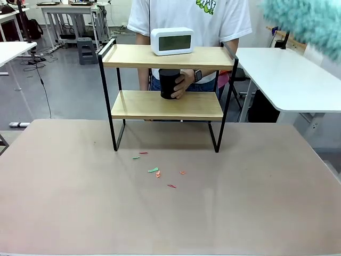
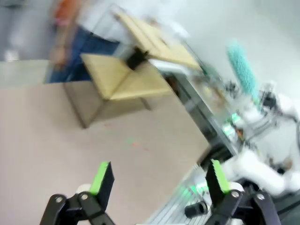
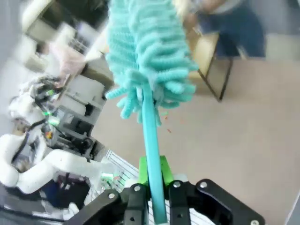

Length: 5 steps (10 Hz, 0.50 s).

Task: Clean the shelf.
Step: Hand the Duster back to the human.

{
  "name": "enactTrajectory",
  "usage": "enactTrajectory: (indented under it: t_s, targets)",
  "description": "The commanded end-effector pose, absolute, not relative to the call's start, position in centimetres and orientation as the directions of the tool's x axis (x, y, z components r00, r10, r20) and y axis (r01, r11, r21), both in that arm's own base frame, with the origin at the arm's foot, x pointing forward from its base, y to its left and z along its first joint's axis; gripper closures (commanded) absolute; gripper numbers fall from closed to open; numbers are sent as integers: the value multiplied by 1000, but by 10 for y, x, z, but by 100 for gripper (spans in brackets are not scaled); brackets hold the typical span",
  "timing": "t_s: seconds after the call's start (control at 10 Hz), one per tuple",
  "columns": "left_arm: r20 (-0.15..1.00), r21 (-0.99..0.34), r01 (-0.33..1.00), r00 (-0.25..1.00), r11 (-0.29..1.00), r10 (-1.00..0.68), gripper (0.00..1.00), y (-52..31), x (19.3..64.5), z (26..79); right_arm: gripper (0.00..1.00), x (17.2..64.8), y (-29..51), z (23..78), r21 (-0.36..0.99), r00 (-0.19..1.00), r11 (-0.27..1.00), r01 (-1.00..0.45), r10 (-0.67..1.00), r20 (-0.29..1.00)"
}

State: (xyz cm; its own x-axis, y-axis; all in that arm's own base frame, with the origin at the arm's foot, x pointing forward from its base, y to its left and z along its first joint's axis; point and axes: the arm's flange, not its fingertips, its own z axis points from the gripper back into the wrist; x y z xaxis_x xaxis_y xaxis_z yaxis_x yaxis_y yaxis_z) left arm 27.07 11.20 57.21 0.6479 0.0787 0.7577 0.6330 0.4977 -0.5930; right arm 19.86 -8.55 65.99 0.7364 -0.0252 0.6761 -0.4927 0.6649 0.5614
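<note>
Left gripper (image 2: 159,176): fingers spread, empty; view motion-blurred.
Right gripper (image 3: 153,172): clenched on teal duster (image 3: 147,51) handle; head cut off at front view's corner.
Coloured scraps (image 1: 157,172) on table (image 1: 80,208).
Shelf (image 1: 165,105) at table's far middle: clock (image 1: 171,41) on top board; black cylinder (image 1: 168,84) on lower board, partly covered by person's hand (image 1: 186,83).

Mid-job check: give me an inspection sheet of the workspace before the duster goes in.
Surface: beige table, small scraps near its middle.
Job's things: shelf stands at the far middle; teal duster raised at the right, off the shelf.
Clutter: white clock on the top board; black cylinder on the lower board, a person's hand around it; coloured scraps in front of the shelf.
Grippers: left gripper jaws open, holding nothing; right gripper shut on the duster's handle.
Cables: black cable on the floor, far left.
Surroundings: person behind the shelf; white tables at both sides.
</note>
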Motion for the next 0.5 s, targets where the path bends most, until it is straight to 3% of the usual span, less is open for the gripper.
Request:
enactTrajectory:
  t_s: [0.0,0.2,0.4]
  targets:
    - [810,-510,813,564,282,-162,0,18,287,610,88,220,-46,727,380,603,559,-737,289,744]
    - [786,-521,837,547,167,-287,0,-61,293,607,88,214,-3,727,348,504,364,-864,616,605]
    - [750,-583,806,582,103,-314,0,-108,295,591,88,214,10,693,374,511,380,-846,779,364]
